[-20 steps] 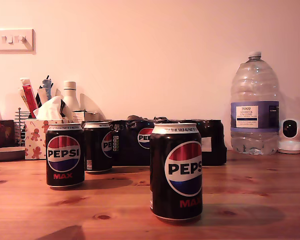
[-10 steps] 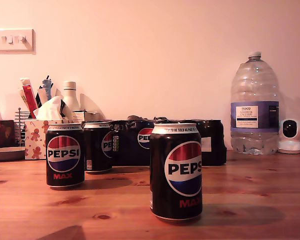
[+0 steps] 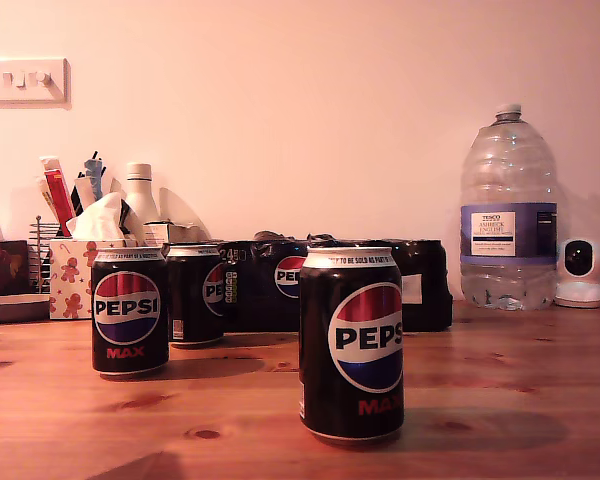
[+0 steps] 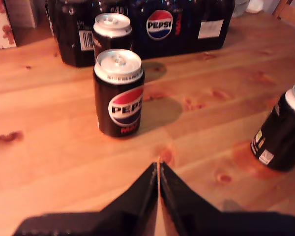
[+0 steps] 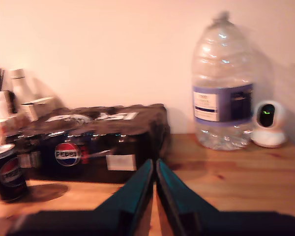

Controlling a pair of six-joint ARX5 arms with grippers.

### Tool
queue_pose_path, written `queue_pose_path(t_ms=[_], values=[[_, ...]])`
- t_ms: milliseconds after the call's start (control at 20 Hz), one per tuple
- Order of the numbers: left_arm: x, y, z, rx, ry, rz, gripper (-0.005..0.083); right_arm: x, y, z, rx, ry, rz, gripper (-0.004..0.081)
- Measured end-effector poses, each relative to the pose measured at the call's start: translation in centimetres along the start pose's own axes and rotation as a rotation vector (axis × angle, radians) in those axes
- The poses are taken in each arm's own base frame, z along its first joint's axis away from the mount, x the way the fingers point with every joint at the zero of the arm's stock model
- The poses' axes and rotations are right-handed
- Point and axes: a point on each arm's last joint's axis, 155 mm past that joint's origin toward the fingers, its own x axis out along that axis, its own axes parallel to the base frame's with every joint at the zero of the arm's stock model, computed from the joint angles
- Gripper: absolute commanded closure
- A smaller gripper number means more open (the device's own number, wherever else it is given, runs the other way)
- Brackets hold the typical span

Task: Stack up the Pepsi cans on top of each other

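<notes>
Three Pepsi cans (image 3: 351, 343) (image 3: 130, 311) (image 3: 196, 293) are seen upright and unstacked on the desk (image 3: 500, 380); my first gripper (image 4: 159, 169) and my second gripper (image 5: 155, 169) have fingers closed together, empty

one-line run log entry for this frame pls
stage: pre-grasp | Pepsi cans: three upright on table, none stacked | first gripper: shut, empty | second gripper: shut, empty

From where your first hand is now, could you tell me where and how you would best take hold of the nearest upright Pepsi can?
I would grip the Pepsi can across the middle of its round body, coming in level from the side facing my first hand, which is shut and must open first. The can stands upright with bare table around it; the second can sits behind, so a front approach looks clearest.
</notes>
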Motion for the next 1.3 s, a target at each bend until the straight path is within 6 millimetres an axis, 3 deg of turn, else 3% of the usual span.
queue_pose_path(t_ms=[350,550,600,700,750,800,1000,1300], values=[[-0.1,-0.2,2.0,0.016,-0.081,-0.005,0.0793,-0.4,-0.1,-2.7,0.025,0.106,-0.009,0.0782],[-0.1,-0.6,2.0,-0.010,-0.080,-0.032,0.0758,-0.6,-0.2,-4.4,0.041,0.173,-0.014,0.0782],[-0.1,-0.6,1.8,-0.015,-0.070,-0.031,0.0645,-0.7,-0.2,-4.5,0.042,0.177,-0.014,0.0782],[-0.1,-0.7,1.6,-0.034,-0.061,-0.036,0.0139,-0.7,-0.2,-4.5,0.042,0.177,-0.014,0.0782],[-0.1,-0.7,1.6,-0.049,-0.061,-0.035,-0.0043,-0.7,-0.2,-4.6,0.042,0.178,-0.014,0.0782],[0.0,-0.3,1.5,-0.090,-0.058,-0.018,0.0017,-0.7,-0.2,-4.5,0.042,0.178,-0.014,0.0782],[0.7,0.0,1.1,-0.116,-0.032,-0.004,0.0013,-0.7,-0.2,-4.8,0.045,0.188,-0.014,0.0782],[1.0,-0.4,4.0,-0.033,-0.138,-0.024,0.0013,-0.7,-0.2,-5.0,0.046,0.196,-0.015,0.0782]])
